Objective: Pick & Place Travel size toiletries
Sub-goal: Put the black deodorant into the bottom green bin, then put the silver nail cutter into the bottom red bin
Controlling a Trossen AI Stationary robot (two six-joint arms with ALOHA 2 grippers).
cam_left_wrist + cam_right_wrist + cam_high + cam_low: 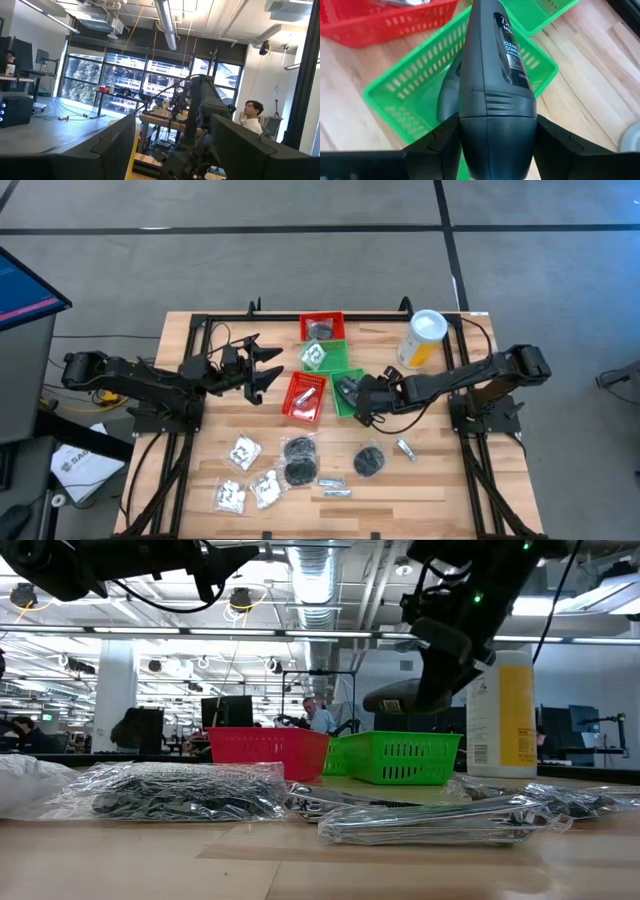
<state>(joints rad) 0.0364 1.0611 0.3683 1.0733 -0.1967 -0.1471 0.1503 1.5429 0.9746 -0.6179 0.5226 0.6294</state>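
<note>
My right gripper (358,396) hangs over a green basket (338,406) and is shut on a dark grey deodorant stick (496,75). A second dark grey piece (448,94) lies in that basket. My left gripper (268,370) is open and raised left of the baskets, touching nothing. On the near part of the table lie clear packets with white contents (243,452), black round discs (298,448) and slim silvery sachets (333,481). The low view shows the sachets (440,817) flat on the wood. My right gripper pinches the dark grey deodorant stick between its two fingers at the stick's wide end (470,137). The rest of the stick juts out sideways, across the fingers' line. It is lifted clear, above the green basket (395,95).
Two red baskets (305,396) (322,326) and another green one (326,355) sit in a cluster at the table's middle. A tall yellow canister with a white lid (422,338) stands at the far right. A loose sachet (405,448) lies near the right arm.
</note>
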